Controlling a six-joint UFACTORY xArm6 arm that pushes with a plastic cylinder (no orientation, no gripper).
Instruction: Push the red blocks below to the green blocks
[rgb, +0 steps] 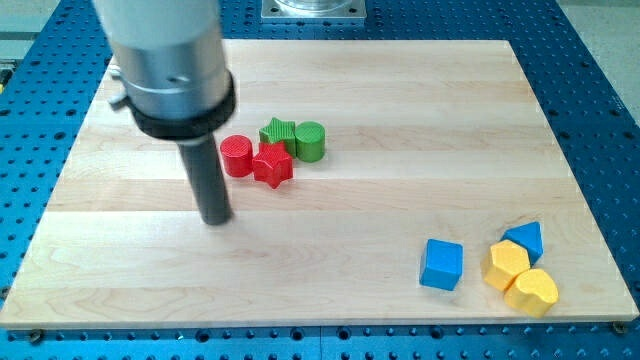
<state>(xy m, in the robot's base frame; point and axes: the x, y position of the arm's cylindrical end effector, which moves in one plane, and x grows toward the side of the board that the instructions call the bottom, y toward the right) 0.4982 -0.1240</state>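
A red cylinder (236, 156) and a red star (272, 165) lie side by side left of the board's middle. A green star (277, 132) and a green cylinder (311, 141) sit just above and to the right of them; the red star touches the green star. My tip (216, 218) rests on the board below and slightly left of the red cylinder, a short gap apart from it. The rod rises to a large grey cylinder body at the view's top left.
At the view's bottom right stand a blue cube (441, 265), a blue triangular block (526, 240), a yellow hexagonal block (508, 263) and a yellow heart-like block (532, 291). The wooden board (400, 120) lies on a blue perforated table.
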